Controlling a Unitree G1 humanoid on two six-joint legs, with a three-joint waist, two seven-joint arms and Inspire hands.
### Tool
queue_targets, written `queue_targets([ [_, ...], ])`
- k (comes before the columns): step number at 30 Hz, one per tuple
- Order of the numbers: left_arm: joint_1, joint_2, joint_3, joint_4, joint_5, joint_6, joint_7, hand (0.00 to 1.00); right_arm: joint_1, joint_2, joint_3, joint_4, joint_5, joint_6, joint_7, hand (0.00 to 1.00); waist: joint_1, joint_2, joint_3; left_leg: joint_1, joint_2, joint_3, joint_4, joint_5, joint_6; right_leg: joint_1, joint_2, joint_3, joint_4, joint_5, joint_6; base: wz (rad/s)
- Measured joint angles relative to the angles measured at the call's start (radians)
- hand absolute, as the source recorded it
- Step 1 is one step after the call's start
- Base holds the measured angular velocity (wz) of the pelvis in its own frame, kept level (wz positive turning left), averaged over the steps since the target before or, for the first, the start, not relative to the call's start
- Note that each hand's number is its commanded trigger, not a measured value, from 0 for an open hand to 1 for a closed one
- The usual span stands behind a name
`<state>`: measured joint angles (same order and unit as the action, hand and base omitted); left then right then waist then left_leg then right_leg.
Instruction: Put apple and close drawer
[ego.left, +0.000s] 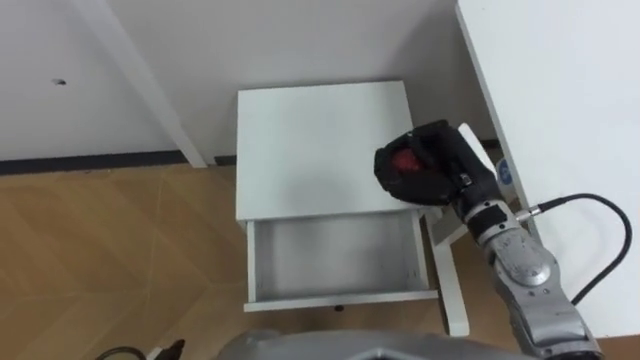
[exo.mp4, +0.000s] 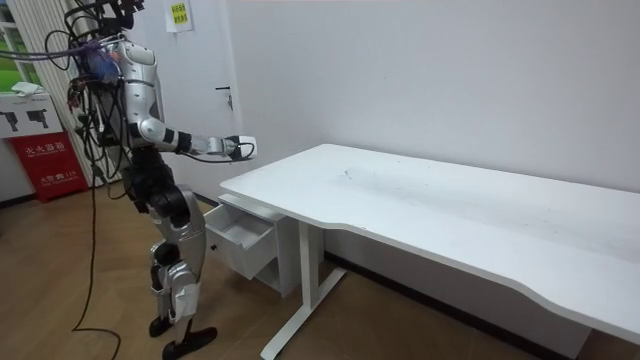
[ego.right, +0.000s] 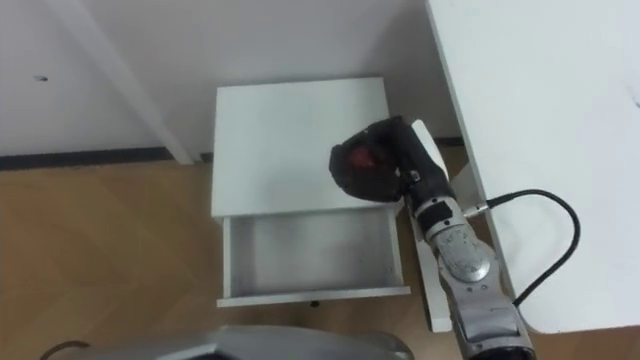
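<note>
A red apple sits inside my right hand, whose dark fingers are curled round it. The hand hovers over the right front part of the white drawer cabinet's top, just behind the drawer. The drawer is pulled out toward me and shows a bare grey-white bottom. In the room view I stand in front of the cabinet with my right hand held out over it.
A large white desk runs along my right, its leg and foot right beside the drawer. White wall and dark skirting lie behind the cabinet. Wooden floor spreads to the left.
</note>
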<state>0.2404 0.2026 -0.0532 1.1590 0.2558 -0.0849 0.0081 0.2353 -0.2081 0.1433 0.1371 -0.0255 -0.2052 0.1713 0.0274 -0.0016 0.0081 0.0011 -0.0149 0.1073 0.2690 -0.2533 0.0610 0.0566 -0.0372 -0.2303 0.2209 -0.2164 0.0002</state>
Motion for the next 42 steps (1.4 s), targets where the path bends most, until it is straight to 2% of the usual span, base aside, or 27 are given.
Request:
queue_targets([
  [4, -0.010, 0.000, -0.002, 0.001, 0.000, 0.001, 0.000, 0.00, 0.000, 0.000, 0.014, 0.000, -0.002, 0.009, 0.037, 1.00, 0.003, -0.010, -0.0004, -0.015, -0.001, -0.008, 0.007, 0.000, 0.000, -0.002, -0.003, -0.018, 0.003, 0.000, 0.000, 0.07],
  [12, -0.023, 0.000, -0.008, 0.001, 0.000, 0.000, -0.003, 0.00, -0.001, -0.001, 0.033, 0.008, -0.026, 0.011, 0.099, 1.00, 0.005, -0.013, 0.0000, -0.026, -0.001, -0.018, 0.016, 0.000, 0.000, -0.004, -0.001, -0.021, 0.001, 0.001, -0.002, 0.03],
  [13, -0.023, 0.000, -0.009, 0.001, 0.000, 0.000, -0.003, 0.00, -0.001, -0.001, 0.033, 0.018, -0.028, 0.011, 0.104, 0.16, 0.005, -0.013, 0.0002, -0.026, -0.001, -0.017, 0.018, 0.000, 0.000, -0.005, -0.001, -0.020, 0.001, 0.001, -0.002, 0.00],
  [14, -0.023, 0.000, -0.010, 0.001, 0.000, 0.000, -0.003, 0.00, 0.000, -0.001, 0.034, 0.023, -0.030, 0.011, 0.104, 0.00, 0.005, -0.014, 0.0003, -0.026, -0.001, -0.017, 0.018, 0.000, 0.000, -0.005, -0.001, -0.020, 0.001, 0.001, -0.002, 0.00],
  [29, -0.018, 0.001, -0.010, -0.007, -0.002, 0.001, 0.000, 0.00, 0.019, -0.008, 0.056, 0.097, -0.099, 0.033, 0.115, 0.00, 0.004, -0.029, -0.0005, -0.026, -0.003, -0.019, 0.006, 0.000, 0.000, -0.004, -0.002, -0.025, 0.000, 0.001, -0.002, 0.00],
  [31, -0.017, 0.002, -0.009, -0.020, -0.002, 0.001, 0.000, 0.00, 0.018, -0.008, 0.056, 0.129, -0.099, 0.029, 0.111, 0.00, -0.005, -0.031, 0.0003, -0.026, -0.005, -0.027, 0.008, 0.000, 0.000, 0.000, -0.004, -0.034, 0.000, 0.001, -0.002, 0.10],
  [33, -0.017, 0.004, -0.008, -0.030, -0.002, -0.001, 0.000, 0.00, 0.019, -0.008, 0.049, 0.178, -0.103, 0.031, 0.111, 0.00, -0.011, -0.036, -0.0023, -0.026, -0.007, -0.031, 0.009, 0.000, 0.001, 0.006, -0.005, -0.040, -0.001, 0.001, -0.002, 0.16],
  [36, -0.014, 0.005, -0.008, -0.031, -0.002, -0.002, 0.000, 0.00, 0.020, -0.009, 0.029, 0.221, -0.102, 0.031, 0.110, 0.00, -0.025, -0.034, -0.0013, -0.025, -0.009, -0.038, 0.012, 0.000, 0.001, 0.010, -0.007, -0.045, -0.001, 0.001, -0.002, 0.06],
  [42, -0.020, 0.006, -0.008, -0.031, -0.004, -0.004, 0.001, 0.00, 0.019, -0.020, 0.025, 0.267, -0.101, 0.031, 0.100, 0.00, -0.026, -0.028, 0.0002, -0.026, -0.009, -0.043, 0.014, 0.000, 0.001, 0.011, -0.006, -0.049, -0.002, 0.001, -0.002, 0.00],
])
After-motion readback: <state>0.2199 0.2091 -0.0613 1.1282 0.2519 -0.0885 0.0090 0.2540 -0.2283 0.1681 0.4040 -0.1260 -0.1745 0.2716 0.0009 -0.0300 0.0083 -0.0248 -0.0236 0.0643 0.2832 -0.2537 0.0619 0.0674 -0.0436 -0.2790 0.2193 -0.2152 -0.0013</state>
